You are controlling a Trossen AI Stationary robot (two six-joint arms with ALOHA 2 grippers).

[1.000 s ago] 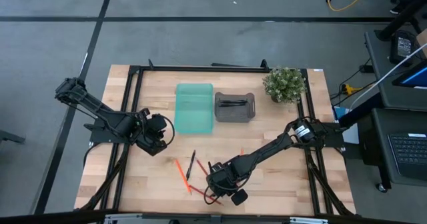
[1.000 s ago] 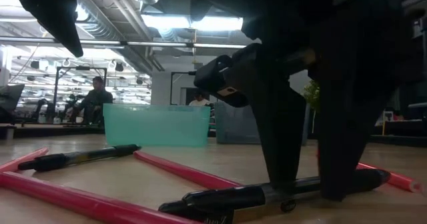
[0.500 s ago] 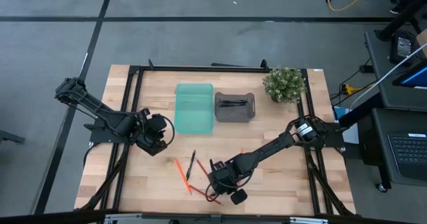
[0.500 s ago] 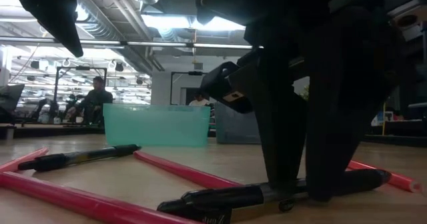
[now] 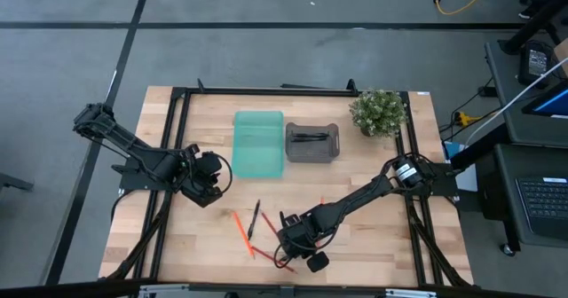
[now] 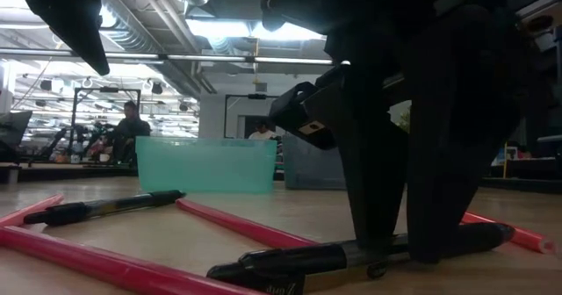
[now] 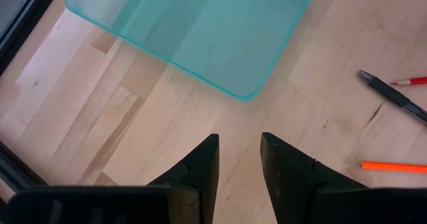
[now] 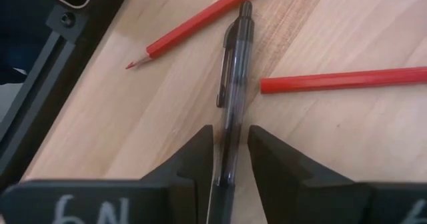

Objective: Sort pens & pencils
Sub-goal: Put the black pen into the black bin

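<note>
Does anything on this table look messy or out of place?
Nothing is broken or spilled. A few pens and pencils lie loose and crisscrossed near the front edge, outside the teal bin and grey bin.

The table (image 5: 373, 245) is light wood planking with a black metal frame (image 5: 266, 90) along its edges. It stands on a grey concrete floor (image 5: 266, 50) marked with dark tape lines (image 5: 138, 19). An orange cable (image 5: 461, 1) lies on the floor near the far side. A desk with a keyboard (image 5: 541, 196) sits to one side. In the low view, the ceiling carries exposed pipes (image 6: 167, 14) and bright strip lights (image 6: 219, 27) (an open workshop hall). A seated person (image 6: 127, 128) shows far behind.
</note>
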